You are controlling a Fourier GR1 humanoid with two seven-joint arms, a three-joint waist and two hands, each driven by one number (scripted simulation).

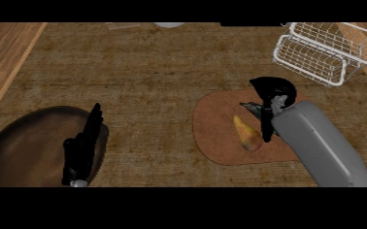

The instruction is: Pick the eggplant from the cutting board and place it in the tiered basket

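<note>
We see a small dark eggplant [252, 108] lying on the reddish-brown, rounded cutting board [215, 136] at about four o'clock on the wooden brown tabletop [150, 73]. Our right hand [276, 97] hangs directly over it, fingers curled downward around the eggplant's far end, though we cannot tell whether they have actually closed on it, since the hand hides most of the fruit. Just beside the eggplant, at its six o'clock, lies an elongated yellow-orange fruit [247, 133] which we should leave alone. The white wire tiered basket [315, 53] stands at two o'clock, well apart from the board.

We judge the eggplant light, fairly stiff and smooth-skinned, so likely to slip; taking it across its thicker middle looks safer than at the tapering stem end.

Our left hand [84, 145] rests at eight o'clock with straight fingers, holding nothing, over a dark brown oval platter [28, 145].

We can read no brand, label or writing anywhere.
</note>
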